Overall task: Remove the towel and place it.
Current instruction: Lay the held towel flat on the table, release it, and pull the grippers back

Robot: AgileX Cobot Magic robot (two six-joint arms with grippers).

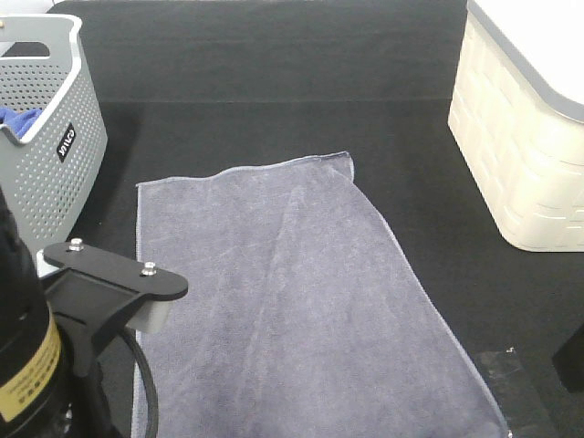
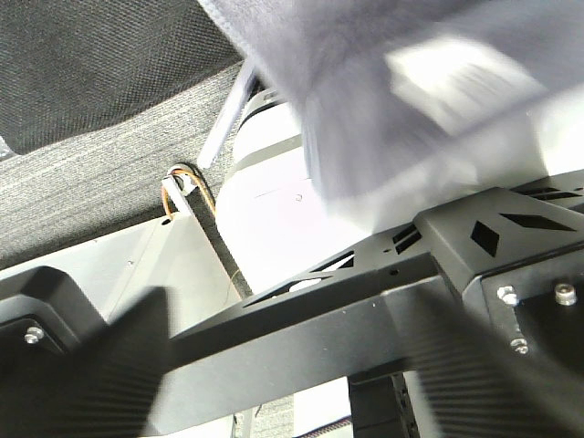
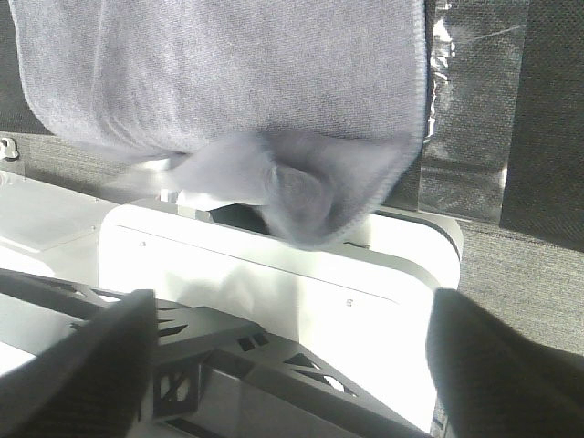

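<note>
The left gripper (image 2: 292,383) and the right gripper (image 3: 292,374) both sit off the near edge of the desk (image 1: 274,91), fingers spread with nothing between them; the towel (image 1: 292,301) drapes its near end over that edge just beyond their tips, touching neither. The rest of it lies flat and slightly askew across the middle of the desk; bare black top runs along its right side and beyond its far edge; a grey basket (image 1: 46,137) holding a blue cloth (image 1: 20,119) stands at the far left corner, near the towel, and a cream basket (image 1: 520,137) at the far right, well apart.
</note>
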